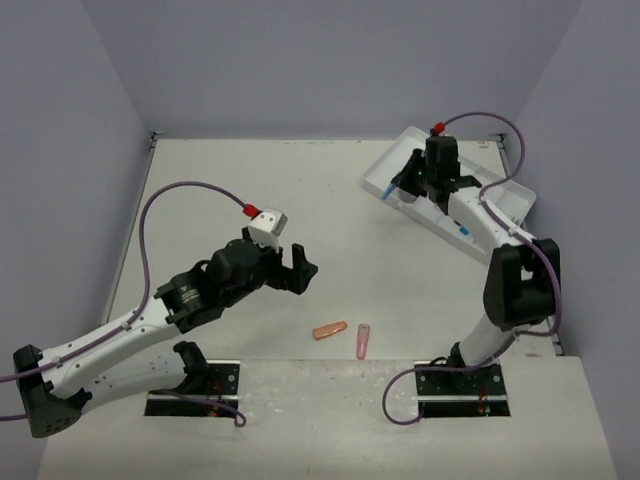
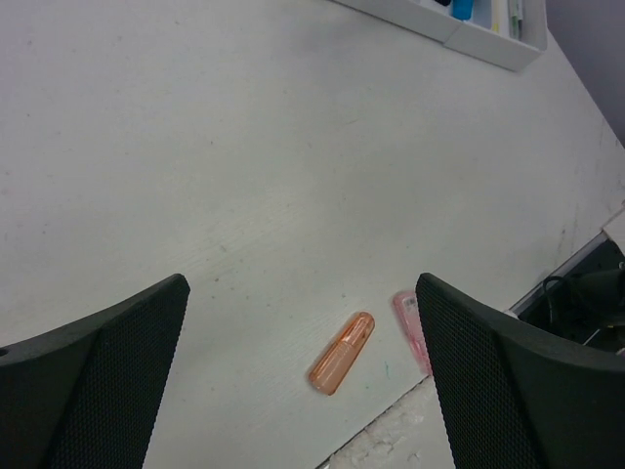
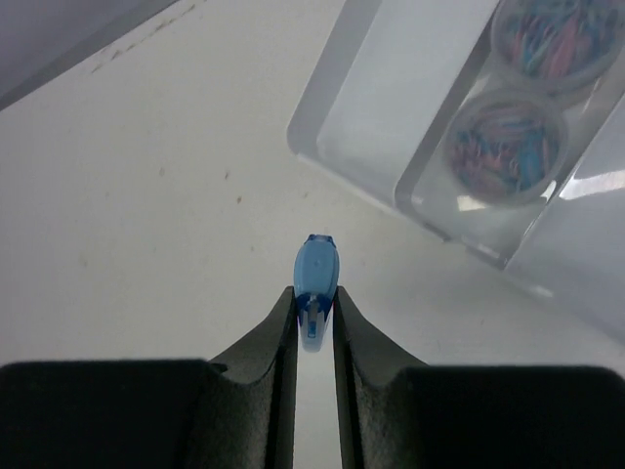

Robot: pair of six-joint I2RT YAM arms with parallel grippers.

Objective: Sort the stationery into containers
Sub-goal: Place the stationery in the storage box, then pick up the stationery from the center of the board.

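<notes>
The left pincer (image 1: 298, 270) hangs spread wide and empty above the open surface (image 1: 250, 180). Below it the orange capsule (image 2: 341, 353) and the pink capsule (image 2: 408, 318) lie slightly apart, both close to the near edge. The right pincer (image 3: 314, 293) is clenched on the blue capsule (image 3: 315, 269), over bare surface just outside the outer wall of the white tray (image 3: 391, 88), where round pots (image 3: 508, 147) sit side by side in an inner compartment.
</notes>
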